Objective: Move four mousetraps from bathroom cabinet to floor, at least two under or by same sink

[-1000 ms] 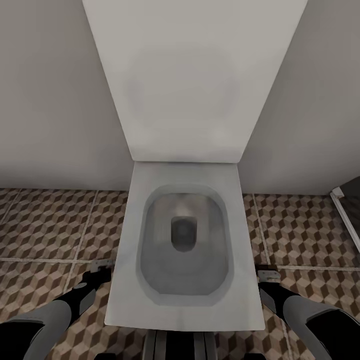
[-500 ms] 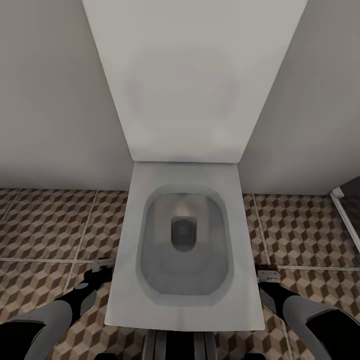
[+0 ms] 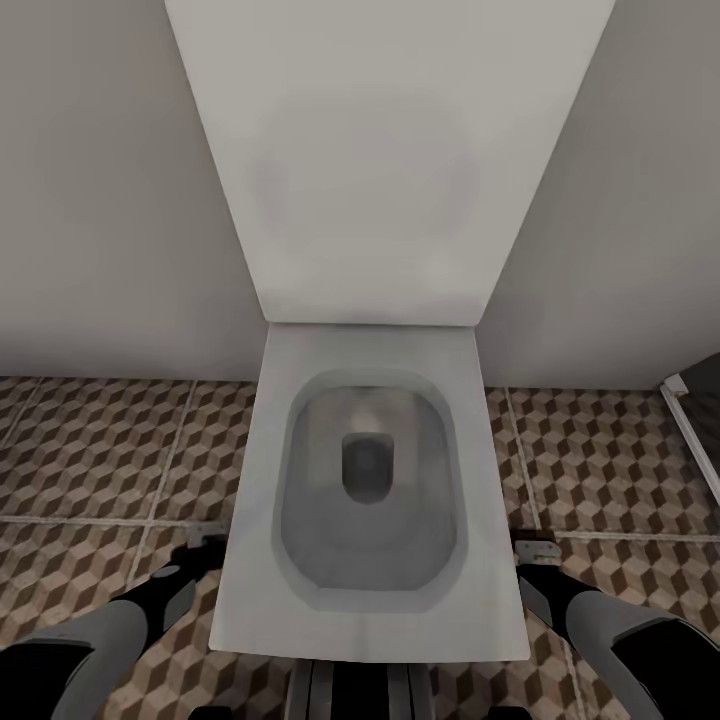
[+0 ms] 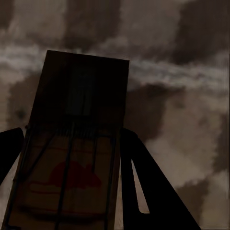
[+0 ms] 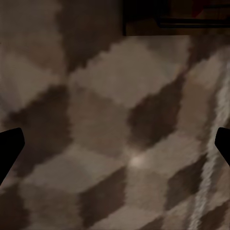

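Low at the left of the toilet, my left gripper (image 3: 195,556) hangs just above the bathroom floor (image 3: 100,450). It is shut on a flat brown mousetrap (image 4: 72,158) with a red mark, whose end shows as a small grey-tan piece (image 3: 207,537). At the right of the toilet my right gripper (image 3: 535,570) is open, its fingers (image 5: 9,148) spread wide over the cube-pattern tiles. A second mousetrap (image 3: 537,547) lies flat on the floor just ahead of it, and its dark edge (image 5: 177,19) also shows in the right wrist view. The cabinet and the sink are out of view.
A white toilet (image 3: 370,610) with its lid up stands directly in front of me against a pale wall (image 3: 100,200). Both arms flank its bowl. A dark panel with a white frame (image 3: 692,425) stands at the far right.
My left gripper has sunk a little toward the floor with the mousetrap in it. The right arm and the view have not moved.
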Robot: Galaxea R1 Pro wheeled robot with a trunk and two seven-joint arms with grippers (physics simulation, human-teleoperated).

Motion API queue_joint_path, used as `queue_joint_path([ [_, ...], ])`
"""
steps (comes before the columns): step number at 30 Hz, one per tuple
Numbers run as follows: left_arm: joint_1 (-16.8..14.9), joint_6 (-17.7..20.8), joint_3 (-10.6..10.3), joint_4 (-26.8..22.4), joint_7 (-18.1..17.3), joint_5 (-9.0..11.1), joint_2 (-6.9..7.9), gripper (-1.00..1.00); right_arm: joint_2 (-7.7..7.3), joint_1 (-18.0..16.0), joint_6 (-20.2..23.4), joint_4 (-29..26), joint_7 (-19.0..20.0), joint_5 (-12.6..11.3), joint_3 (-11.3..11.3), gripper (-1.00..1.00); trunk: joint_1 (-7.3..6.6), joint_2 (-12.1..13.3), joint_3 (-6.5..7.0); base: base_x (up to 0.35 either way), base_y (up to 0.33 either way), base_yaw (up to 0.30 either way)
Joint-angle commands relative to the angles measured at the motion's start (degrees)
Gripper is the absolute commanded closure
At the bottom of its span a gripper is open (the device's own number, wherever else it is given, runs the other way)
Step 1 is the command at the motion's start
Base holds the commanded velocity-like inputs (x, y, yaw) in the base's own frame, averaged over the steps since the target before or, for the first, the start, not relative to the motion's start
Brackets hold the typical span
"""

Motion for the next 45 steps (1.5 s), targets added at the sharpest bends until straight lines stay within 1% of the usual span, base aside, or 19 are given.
queue_joint_path([
  [1, 0.0, 0.6, -0.5, 0.1, 0.0, 0.5, -0.12, 1.0, 0.04, 0.0, 0.2, 0.0, -0.1, -0.4, 0.5, -1.0, -0.01, 0.0, -0.03, 0.0, 0.0, 0.0],
  [7, 0.0, 1.8, -0.5, 0.1, 0.0, 0.4, -0.36, 1.0, 0.04, 0.0, 0.2, 0.0, -0.1, -0.4, 0.5, -1.0, -0.01, 0.0, -0.03, 0.0, 0.0, 0.0],
  [25, 0.0, 2.0, -0.5, 0.1, 0.0, 0.4, -0.43, 1.0, 0.0, 0.0, 0.2, 0.0, -0.1, -0.4, 0.5, -1.0, -0.01, 0.0, -0.03, 0.0, 0.0, 0.0],
  [26, 0.0, 2.0, -0.5, 0.1, 0.0, 0.4, -0.44, -1.0, 0.0, 0.0, 0.2, 0.0, -0.1, -0.4, 0.5, -1.0, -0.01, 0.0, -0.03, 0.0, 0.0, 0.0],
  [45, 0.0, 2.0, -0.6, 0.1, 0.0, 0.4, -0.51, -1.0, 0.0, 0.0, 0.2, 0.0, -0.1, -0.4, 0.5, -1.0, -0.01, 0.0, -0.03, 0.0, 0.0, 0.0],
])
